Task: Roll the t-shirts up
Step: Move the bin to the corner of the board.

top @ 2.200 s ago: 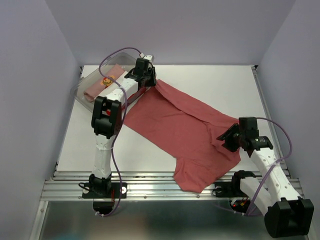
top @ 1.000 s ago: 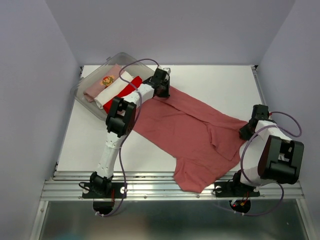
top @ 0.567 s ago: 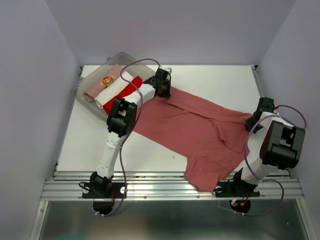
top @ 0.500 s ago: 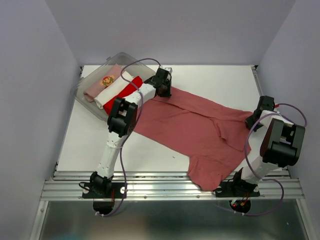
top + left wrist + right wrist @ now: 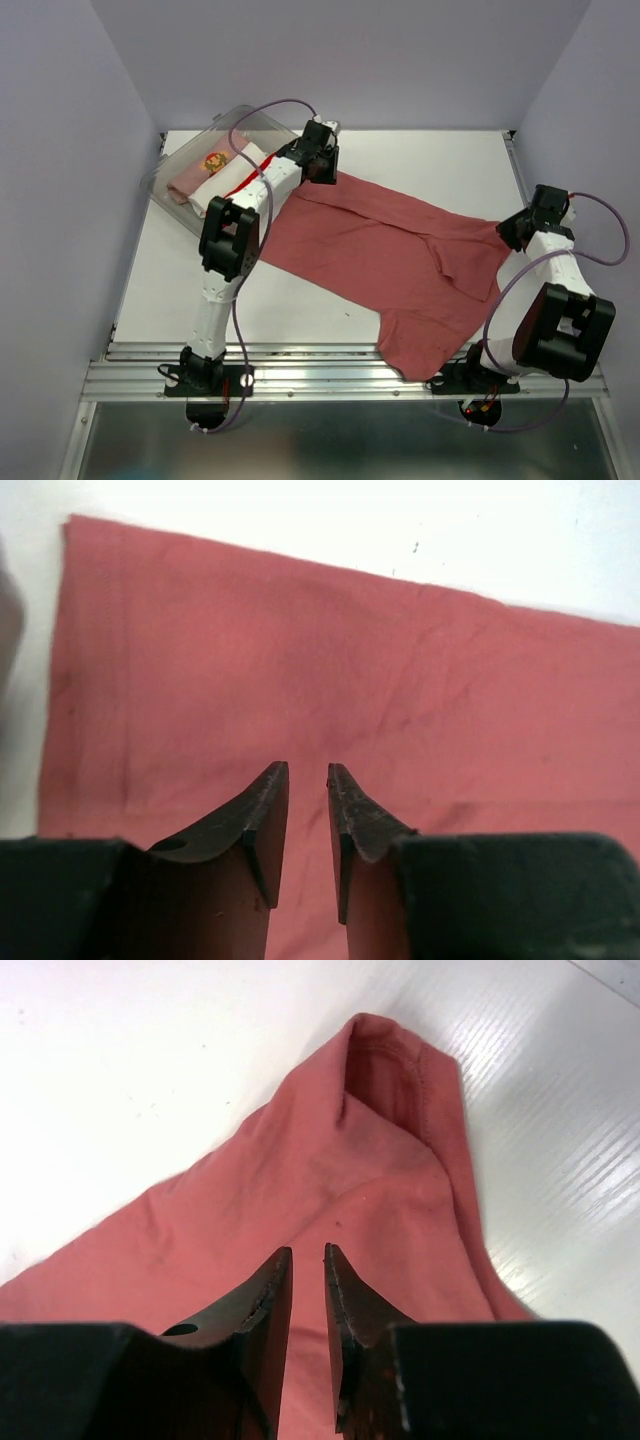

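Observation:
The dusty brick-red t-shirt (image 5: 395, 255) lies spread flat on the white table, running diagonally from back left to front right. My left gripper (image 5: 322, 170) hovers above its far left corner. In the left wrist view the jaws (image 5: 308, 768) stand a narrow gap apart with only flat red cloth (image 5: 330, 670) below them. My right gripper (image 5: 516, 229) sits just past the shirt's right corner. Its jaws (image 5: 307, 1250) are also narrowly apart and empty, over a folded sleeve hem (image 5: 390, 1070). Pale pink (image 5: 203, 168) and white (image 5: 232, 172) bundles lie in the bin.
A clear plastic bin (image 5: 240, 112) stands at the back left corner, and the left arm crosses over its red bundle (image 5: 240, 187). Bare white table (image 5: 430, 160) lies behind the shirt. A metal rail (image 5: 300, 372) runs along the near edge.
The shirt was dragged to the right and pulled flatter. Both grippers have let go of it; the left one shifted slightly to the right, and the right one drew off to the far right.

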You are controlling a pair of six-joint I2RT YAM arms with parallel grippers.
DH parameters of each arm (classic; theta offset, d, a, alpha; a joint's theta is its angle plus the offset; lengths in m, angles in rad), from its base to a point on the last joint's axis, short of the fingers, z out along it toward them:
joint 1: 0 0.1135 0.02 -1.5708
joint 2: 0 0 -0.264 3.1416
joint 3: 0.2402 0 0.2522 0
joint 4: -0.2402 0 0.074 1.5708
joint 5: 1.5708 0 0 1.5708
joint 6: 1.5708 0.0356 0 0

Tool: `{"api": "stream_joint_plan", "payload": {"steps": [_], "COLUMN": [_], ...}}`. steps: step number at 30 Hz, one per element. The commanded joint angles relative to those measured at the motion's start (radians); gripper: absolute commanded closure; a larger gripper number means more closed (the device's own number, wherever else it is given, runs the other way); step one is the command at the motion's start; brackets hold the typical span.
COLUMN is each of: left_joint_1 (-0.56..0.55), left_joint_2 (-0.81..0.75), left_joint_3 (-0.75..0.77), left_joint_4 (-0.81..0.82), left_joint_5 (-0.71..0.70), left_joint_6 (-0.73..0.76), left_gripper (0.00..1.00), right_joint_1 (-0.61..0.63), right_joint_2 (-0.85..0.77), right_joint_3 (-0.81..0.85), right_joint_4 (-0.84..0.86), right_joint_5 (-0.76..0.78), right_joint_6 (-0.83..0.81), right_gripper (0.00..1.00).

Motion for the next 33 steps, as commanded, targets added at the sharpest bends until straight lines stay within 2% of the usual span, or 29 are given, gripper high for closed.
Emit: {"api": "stream_joint_plan", "payload": {"steps": [1,4,6,7,12,15,17,22,33], "left_joint_1": [0.013,0.024,0.045,0.053,0.128,0.156,0.17,0.22,0.349], "left_joint_2": [-0.222,-0.303,-0.374,-0.417,-0.507,-0.531,-0.528,-0.5,-0.491], "left_joint_3": [-0.133,-0.273,-0.38,-0.414,-0.611,-0.671,-0.682,-0.677,-0.675], "left_joint_4": [-0.018,-0.006,0.0,0.0,0.002,0.01,0.005,-0.044,-0.055], "left_joint_5": [-0.031,-0.064,-0.071,-0.075,-0.081,-0.095,-0.103,-0.253,-0.324], "left_joint_6": [0.03,-0.002,-0.014,-0.019,-0.026,-0.034,-0.039,-0.046,-0.059], "left_gripper": [0.66,0.69,0.78,0.8,0.81,0.8,0.81,0.81,0.8], "right_joint_1": [0.001,0.01,0.01,0.01,0.01,0.01,0.01,0.02,0.02], "right_joint_2": [-0.026,-0.047,-0.067,-0.072,-0.097,-0.1,-0.103,-0.107,-0.121], "right_joint_3": [0.016,0.016,0.017,0.019,0.025,0.026,0.023,0.008,-0.013], "right_joint_4": [-0.031,-0.037,-0.042,-0.045,-0.052,-0.051,-0.049,-0.045,-0.031], "right_joint_5": [-0.045,-0.079,-0.087,-0.088,-0.108,-0.116,-0.116,-0.133,-0.156], "right_joint_6": [-0.019,-0.019,-0.024,-0.024,-0.022,-0.021,-0.024,-0.024,-0.019], "right_gripper": [0.74,0.73,0.73,0.72,0.72,0.72,0.72,0.72,0.71]}}
